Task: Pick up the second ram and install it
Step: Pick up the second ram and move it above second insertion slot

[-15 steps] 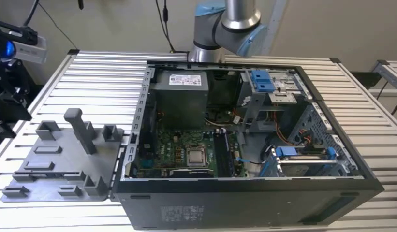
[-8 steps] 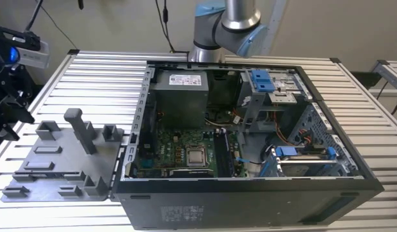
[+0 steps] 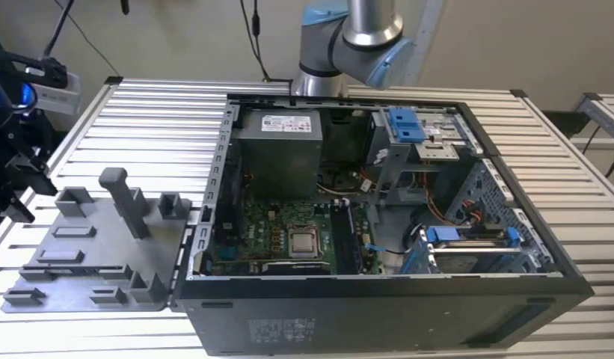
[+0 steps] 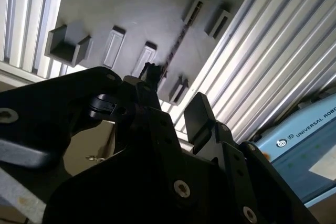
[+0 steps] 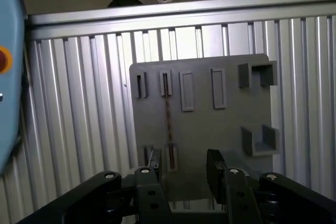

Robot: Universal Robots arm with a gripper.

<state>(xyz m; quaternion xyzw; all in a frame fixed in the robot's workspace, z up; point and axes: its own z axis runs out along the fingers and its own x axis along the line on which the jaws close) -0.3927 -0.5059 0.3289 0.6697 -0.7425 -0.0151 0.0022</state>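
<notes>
second ram (image 5: 168,113) beyond parted jaws

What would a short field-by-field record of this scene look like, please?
hand: open, empty, pointed at the grey holder plate
second ram: thin stick seen edge-on, standing in the plate's slots, not yet gripped
computer case: open, lying on the slatted table
motherboard: visible inside the case
</notes>
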